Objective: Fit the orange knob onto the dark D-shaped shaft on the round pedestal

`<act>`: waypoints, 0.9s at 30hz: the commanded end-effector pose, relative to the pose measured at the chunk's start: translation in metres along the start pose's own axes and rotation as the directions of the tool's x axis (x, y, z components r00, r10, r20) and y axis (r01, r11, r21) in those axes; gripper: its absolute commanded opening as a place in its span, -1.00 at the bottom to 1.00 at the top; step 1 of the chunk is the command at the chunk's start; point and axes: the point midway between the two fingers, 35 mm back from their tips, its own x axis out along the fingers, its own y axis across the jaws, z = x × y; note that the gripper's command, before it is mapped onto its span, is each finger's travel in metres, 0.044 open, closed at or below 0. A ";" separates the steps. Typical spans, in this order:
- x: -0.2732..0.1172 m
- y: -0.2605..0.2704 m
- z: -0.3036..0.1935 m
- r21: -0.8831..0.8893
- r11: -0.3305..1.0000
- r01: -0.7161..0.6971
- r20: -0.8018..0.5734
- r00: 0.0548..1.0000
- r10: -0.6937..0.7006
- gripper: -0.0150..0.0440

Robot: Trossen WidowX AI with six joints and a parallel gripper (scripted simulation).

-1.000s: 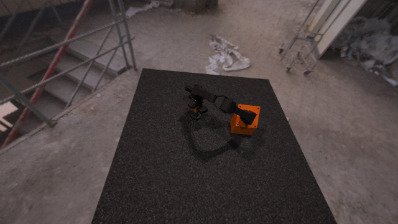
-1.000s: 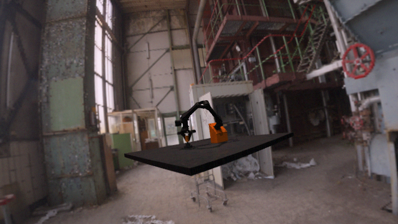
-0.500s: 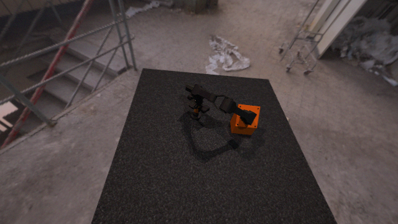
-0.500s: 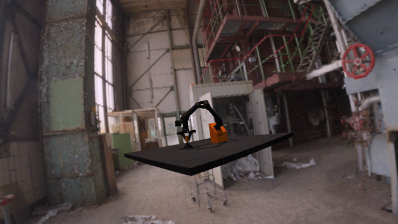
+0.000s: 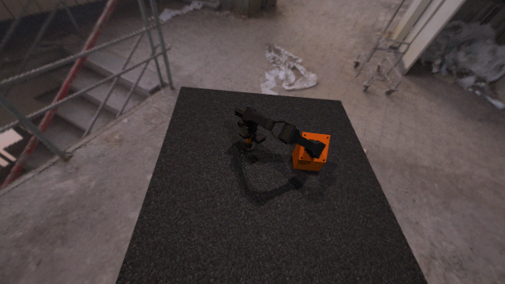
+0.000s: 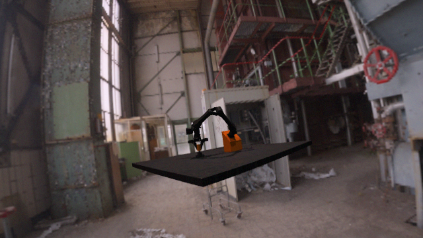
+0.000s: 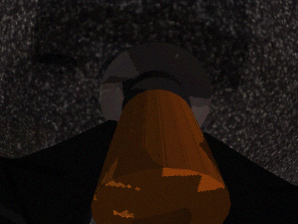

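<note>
Orange knob (image 5: 248, 140) (image 6: 198, 146) (image 7: 159, 150), one, over round pedestal (image 5: 249, 147) (image 6: 199, 154) (image 7: 116, 67).
Held: pinched between the fingers of my gripper (image 5: 250, 140) (image 6: 198, 142) (image 7: 157, 135), above the black table top (image 5: 276, 229) (image 6: 185, 168); shaft fit, cannot tell.

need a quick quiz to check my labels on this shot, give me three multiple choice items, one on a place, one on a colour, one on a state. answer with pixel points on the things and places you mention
1. Where is the arm's base mounted?
a) on the box
b) on the pedestal
c) on the floor
2. What colour is that box?
a) green
b) white
c) orange
3. How is the pincer?
a) wide open, holding nothing
b) shut on the knob
c) shut on a paper sheet

1 a: the arm's foot stands on the box (image 5: 309, 166) (image 6: 232, 146).
2 c: its sides and top show orange.
3 b: the pincer (image 6: 198, 141) has the orange knob (image 6: 198, 146) (image 7: 157, 135) between its fingers, above the round pedestal (image 7: 111, 102).
</note>
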 end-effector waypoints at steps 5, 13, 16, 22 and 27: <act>-0.005 -0.001 -0.001 -0.008 1.000 0.002 0.002 1.000 -0.002 -0.49; -0.004 -0.002 0.000 -0.207 0.978 0.003 0.002 1.000 -0.002 -0.49; -0.004 -0.002 0.001 -0.207 0.978 0.003 0.002 1.000 -0.002 -0.49; -0.003 -0.001 0.000 -0.207 0.978 0.002 0.002 1.000 -0.002 -0.49; -0.003 0.000 -0.001 -0.207 0.978 0.002 0.002 1.000 -0.002 -0.49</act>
